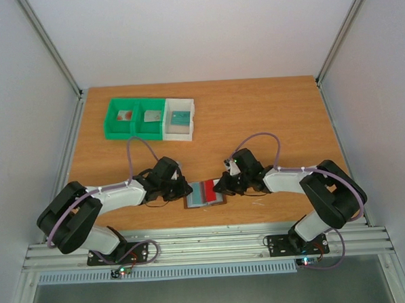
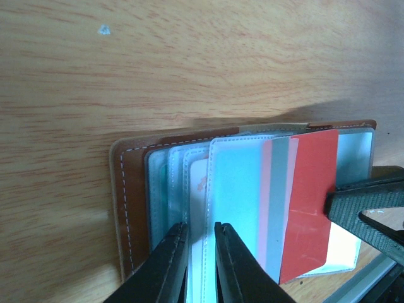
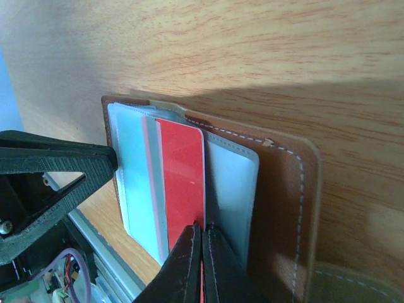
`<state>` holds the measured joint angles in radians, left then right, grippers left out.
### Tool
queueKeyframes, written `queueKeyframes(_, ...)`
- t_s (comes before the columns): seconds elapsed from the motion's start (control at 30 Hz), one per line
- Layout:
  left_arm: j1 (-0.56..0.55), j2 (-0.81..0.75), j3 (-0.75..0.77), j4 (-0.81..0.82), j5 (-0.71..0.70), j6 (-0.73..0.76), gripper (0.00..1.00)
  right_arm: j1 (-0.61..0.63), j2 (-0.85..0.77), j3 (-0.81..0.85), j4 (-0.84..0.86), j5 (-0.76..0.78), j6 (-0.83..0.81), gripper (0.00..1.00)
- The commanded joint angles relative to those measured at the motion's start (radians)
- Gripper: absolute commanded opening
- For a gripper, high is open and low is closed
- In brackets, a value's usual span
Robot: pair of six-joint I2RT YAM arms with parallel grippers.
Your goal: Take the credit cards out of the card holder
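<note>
from above, the two grippers hide part of both ends of the card holder (image 1: 205,201), but its middle and near corners show. it lies open on the table (image 1: 275,114), at the near edge, between the arms. the wrist views cut off its near end. the cards tucked in its pale blue pockets are hard to make out. one pale card (image 2: 198,183) with a small orange mark shows through a pocket on the left, and the fingers cover its near part.

the red card (image 3: 182,180) sits partly out of a pocket near the middle of the holder. its near end goes under the fingers.

the right gripper (image 3: 202,228) has its jaws pressed tight together. the tips meet at the red card's right edge. a thin red line shows between them, so the card looks pinched.

the left gripper (image 2: 201,230) is at the left side of the holder. its jaws have only a thin gap. a strip of pale pocket shows in that gap. i cannot tell if it is pinching the pocket or just resting on it.

far off to the left are a green bin (image 1: 111,126) and a white bin (image 1: 190,118). they touch. three small cards lie in them, too small to read.
</note>
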<state>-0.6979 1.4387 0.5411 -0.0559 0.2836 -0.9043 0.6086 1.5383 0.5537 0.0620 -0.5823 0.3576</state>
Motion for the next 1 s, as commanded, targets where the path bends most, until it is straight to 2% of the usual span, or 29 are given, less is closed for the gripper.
queueKeyframes(0.0,-0.002,0.009,-0.012,-0.101,-0.068,0.013,0.15,-0.01,-0.049,0.014,-0.097,0.046,-0.01,0.01)
queueKeyframes(0.2,-0.001,-0.012,0.01,-0.121,-0.061,0.009,0.2,-0.012,-0.092,0.068,-0.249,0.079,0.0,0.01)
queueKeyframes(0.4,-0.002,-0.071,0.057,-0.173,-0.071,0.031,0.33,-0.013,-0.16,0.115,-0.329,0.078,0.036,0.01)
queueKeyframes(0.63,-0.002,-0.168,0.132,-0.292,-0.104,0.091,0.52,-0.012,-0.221,0.196,-0.435,0.077,0.061,0.01)
queueKeyframes(0.8,-0.002,-0.213,0.194,-0.359,-0.099,0.144,0.56,-0.012,-0.223,0.304,-0.592,0.123,0.127,0.01)
queueKeyframes(0.97,-0.002,-0.251,0.213,-0.398,-0.099,0.174,0.57,-0.013,-0.21,0.444,-0.828,0.258,0.263,0.01)
